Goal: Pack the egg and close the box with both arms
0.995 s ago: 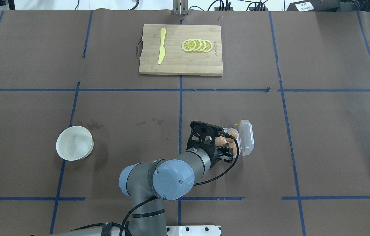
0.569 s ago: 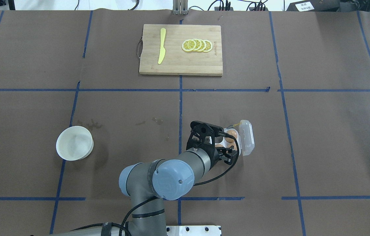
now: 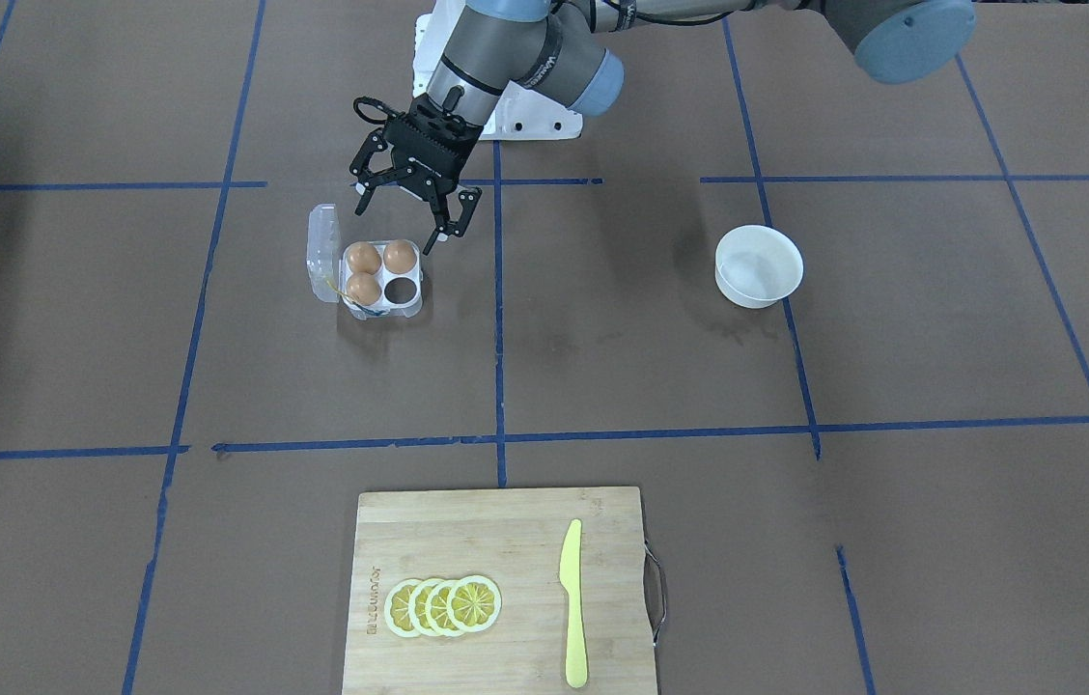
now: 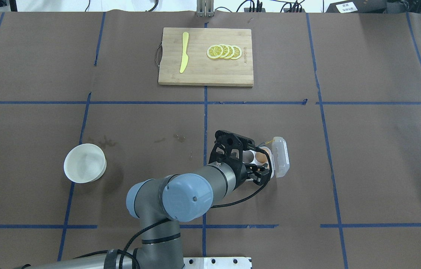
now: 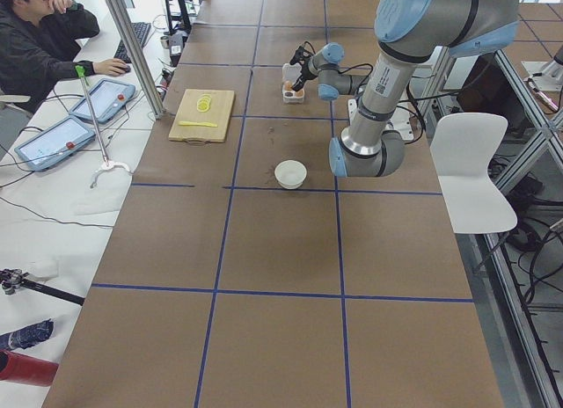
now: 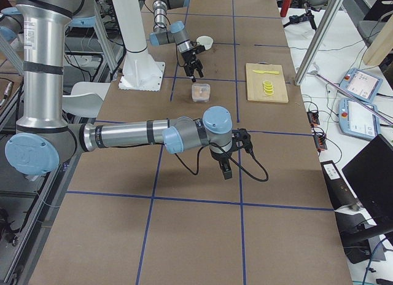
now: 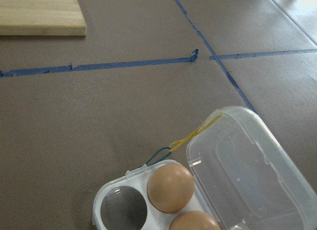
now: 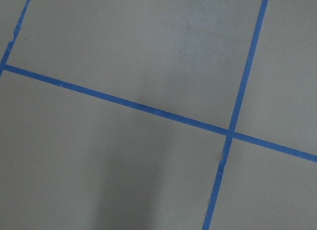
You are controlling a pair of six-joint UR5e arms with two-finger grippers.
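Note:
The clear egg carton (image 3: 380, 311) sits on the table with its lid (image 3: 321, 253) hinged open. Three brown eggs (image 3: 363, 257) fill three cups and one cup (image 3: 401, 289) is empty. My left gripper (image 3: 397, 229) hangs open and empty just above the carton's robot-side edge. It also shows in the overhead view (image 4: 256, 169), next to the lid (image 4: 280, 157). The left wrist view shows an egg (image 7: 170, 187), the empty cup (image 7: 124, 209) and the lid (image 7: 247, 175). My right gripper (image 6: 228, 162) shows only in the exterior right view, away from the carton (image 6: 201, 91). It is open.
A white bowl (image 3: 759, 265) stands on the robot's left side of the table. A wooden cutting board (image 3: 496, 541) on the far side holds lemon slices (image 3: 443, 605) and a yellow knife (image 3: 572, 603). A person (image 5: 53, 30) sits at a side desk.
My left arm has risen slightly over the carton. The carton and lid have not moved.

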